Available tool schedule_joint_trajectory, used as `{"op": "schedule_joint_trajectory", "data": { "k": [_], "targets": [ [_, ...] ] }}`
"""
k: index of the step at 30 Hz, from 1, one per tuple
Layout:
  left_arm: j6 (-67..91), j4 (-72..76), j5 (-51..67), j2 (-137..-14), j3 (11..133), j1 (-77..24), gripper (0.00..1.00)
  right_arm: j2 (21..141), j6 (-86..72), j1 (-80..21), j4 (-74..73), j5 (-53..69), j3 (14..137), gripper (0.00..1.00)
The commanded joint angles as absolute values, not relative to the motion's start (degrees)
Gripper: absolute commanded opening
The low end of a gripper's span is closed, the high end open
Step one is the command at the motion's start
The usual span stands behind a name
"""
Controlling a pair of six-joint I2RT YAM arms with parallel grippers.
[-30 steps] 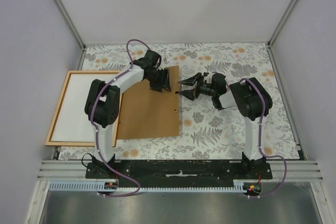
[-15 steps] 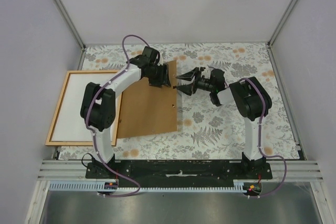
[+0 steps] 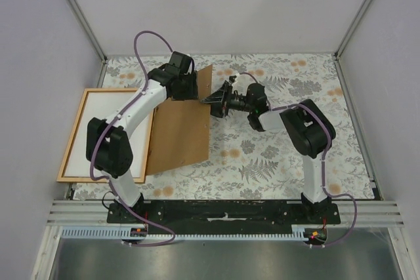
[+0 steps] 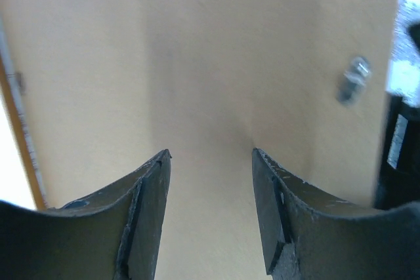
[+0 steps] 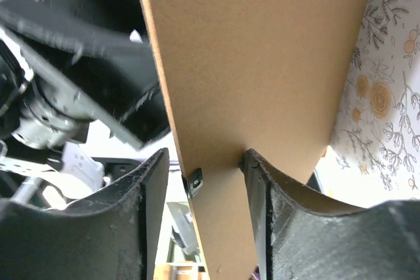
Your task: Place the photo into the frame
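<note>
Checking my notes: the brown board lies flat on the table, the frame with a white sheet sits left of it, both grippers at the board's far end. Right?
No. The board is tilted, its right edge raised off the table, as the top view shows. The frame with the white sheet is left of it, and the left gripper and right gripper are at its far end.

The left hand (image 3: 192, 88) and right hand (image 3: 214, 101) flank the tilted backing board (image 3: 184, 136) beside the frame (image 3: 98, 178).
</note>
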State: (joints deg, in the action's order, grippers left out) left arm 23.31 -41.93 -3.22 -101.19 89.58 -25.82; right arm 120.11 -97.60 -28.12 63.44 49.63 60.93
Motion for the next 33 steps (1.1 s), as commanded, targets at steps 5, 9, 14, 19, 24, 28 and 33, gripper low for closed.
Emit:
{"op": "schedule_joint_trajectory", "data": {
  "k": [5,9,14,19,24,28,33],
  "targets": [
    [21.9,-45.0,-19.1,-99.1,86.0,-22.9,0.59,102.9,-53.2,-32.6,13.4,43.7,67.7,0.37],
    [20.5,-45.0,-19.7,-99.1,83.6,-21.0,0.59,104.3,-41.9,-33.1,-5.4,37.9,73.9,0.21],
    [18.7,-45.4,-22.0,-100.5,81.1,-20.0,0.56,104.8,-37.1,-33.1,-12.3,34.3,75.1,0.30],
    [18.0,-44.8,-24.1,-102.6,78.1,-18.6,0.54,103.2,-35.8,-33.0,-14.1,32.2,74.6,0.00],
    [17.1,-44.2,-25.8,-104.6,75.9,-17.9,0.54,97.0,-33.8,-28.9,-16.4,31.3,70.9,0.00],
    [16.5,-43.0,-24.9,-106.1,74.4,-15.8,0.54,91.2,-32.5,-23.2,-17.0,33.7,66.4,0.00],
    [16.3,-41.9,-24.0,-107.6,74.0,-14.0,0.60,85.1,-30.7,-18.6,-19.1,35.4,63.2,0.00]
  ]
}}
